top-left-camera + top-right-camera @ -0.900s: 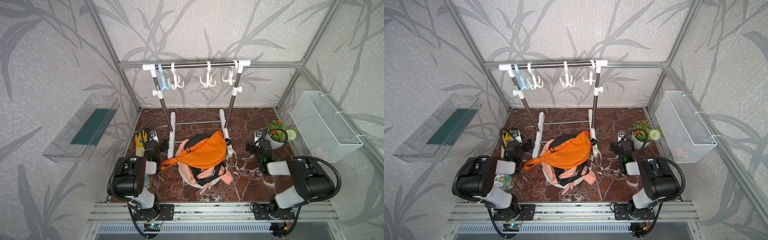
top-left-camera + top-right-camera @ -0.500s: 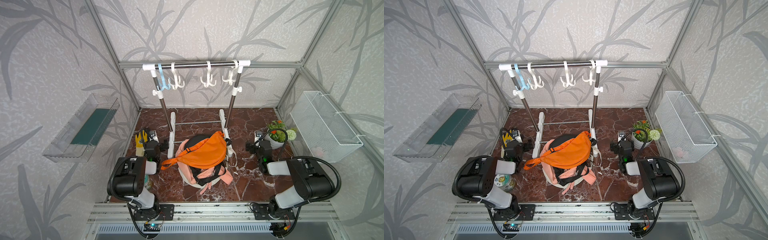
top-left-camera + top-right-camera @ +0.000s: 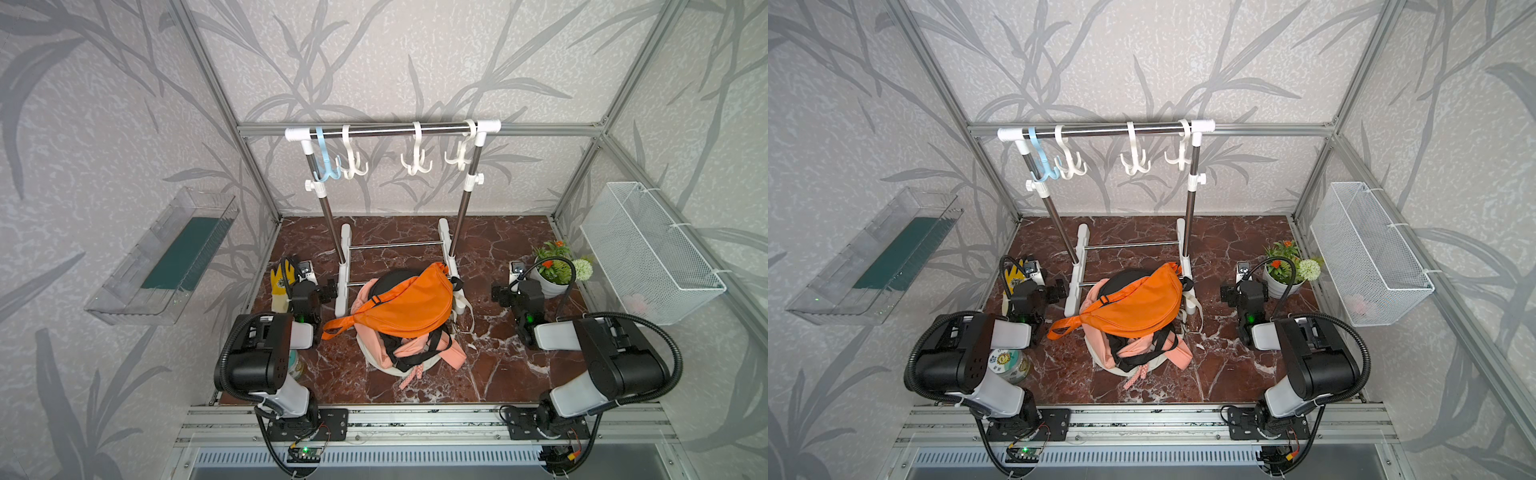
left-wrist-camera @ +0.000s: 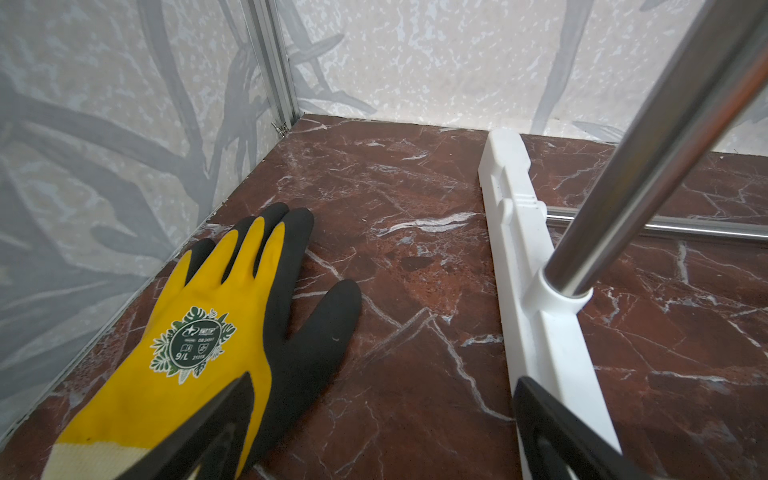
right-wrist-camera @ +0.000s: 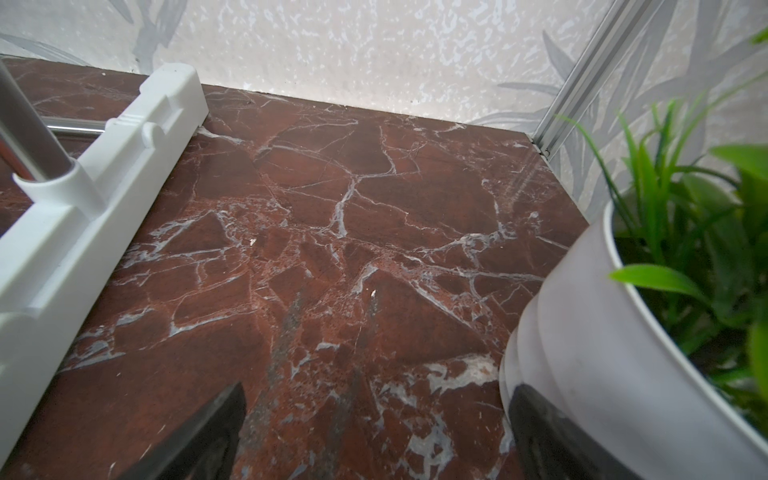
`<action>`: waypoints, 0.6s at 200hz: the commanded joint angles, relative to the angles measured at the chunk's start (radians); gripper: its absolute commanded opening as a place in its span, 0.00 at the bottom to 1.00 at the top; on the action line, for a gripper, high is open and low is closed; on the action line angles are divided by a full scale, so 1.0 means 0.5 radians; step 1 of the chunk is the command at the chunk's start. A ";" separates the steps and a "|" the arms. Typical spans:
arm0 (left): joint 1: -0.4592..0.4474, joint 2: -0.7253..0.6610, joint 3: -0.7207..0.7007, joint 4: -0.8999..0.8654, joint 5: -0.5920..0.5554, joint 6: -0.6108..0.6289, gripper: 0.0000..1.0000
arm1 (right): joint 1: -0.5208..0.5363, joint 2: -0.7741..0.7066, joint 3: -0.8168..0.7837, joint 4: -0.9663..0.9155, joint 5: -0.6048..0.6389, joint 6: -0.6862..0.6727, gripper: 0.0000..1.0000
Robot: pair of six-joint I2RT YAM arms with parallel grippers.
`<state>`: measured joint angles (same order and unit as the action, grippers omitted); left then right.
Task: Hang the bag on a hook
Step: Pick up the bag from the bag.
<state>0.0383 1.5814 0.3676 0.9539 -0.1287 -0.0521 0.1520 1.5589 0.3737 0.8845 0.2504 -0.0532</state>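
Lying on pile of bags on floor [image 3: 494, 370], in front of rack [image 3: 331, 222]: orange bag [image 3: 409, 305], clear of hooks [image 3: 414, 161]. Left gripper [image 4: 382, 384] jaws spread, by yellow-black glove [image 4: 199, 332] marked "9/L". Right gripper [image 5: 378, 390] jaws spread, beside plant pot [image 5: 602, 332].

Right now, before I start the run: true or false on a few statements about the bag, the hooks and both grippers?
1. The orange bag lies on top of the pile of bags on the floor, not on the rack. True.
2. The left gripper is shut on the yellow glove. False: its jaws stand open, and the glove lies flat on the floor.
3. The right gripper is open, beside the potted plant. True.
4. All four hooks on the rack are white. False: the end hook is light blue; the other three are white.
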 commanded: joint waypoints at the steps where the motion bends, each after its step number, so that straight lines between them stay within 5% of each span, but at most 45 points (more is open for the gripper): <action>1: -0.006 -0.027 0.003 0.019 0.005 0.016 0.99 | -0.008 -0.021 0.032 0.001 -0.004 0.017 0.99; 52: -0.018 -0.034 -0.001 0.029 -0.063 0.014 0.98 | -0.002 -0.036 0.022 0.097 0.019 -0.029 0.99; 79: -0.084 -0.429 0.004 -0.288 -0.563 -0.069 0.98 | 0.052 -0.501 0.323 -0.796 0.164 0.039 0.99; 105: -0.118 -0.998 0.120 -0.884 -0.705 -0.421 0.99 | 0.040 -0.794 0.529 -1.157 -0.217 0.516 0.99; 120: -0.088 -1.251 0.219 -1.299 -0.603 -0.660 0.99 | 0.036 -0.840 0.524 -1.107 -0.711 0.414 0.98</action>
<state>-0.0196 1.1305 0.3973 0.6392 -0.3782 -0.1707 0.1699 1.1885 0.6201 0.4564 0.1864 0.0719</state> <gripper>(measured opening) 0.989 0.992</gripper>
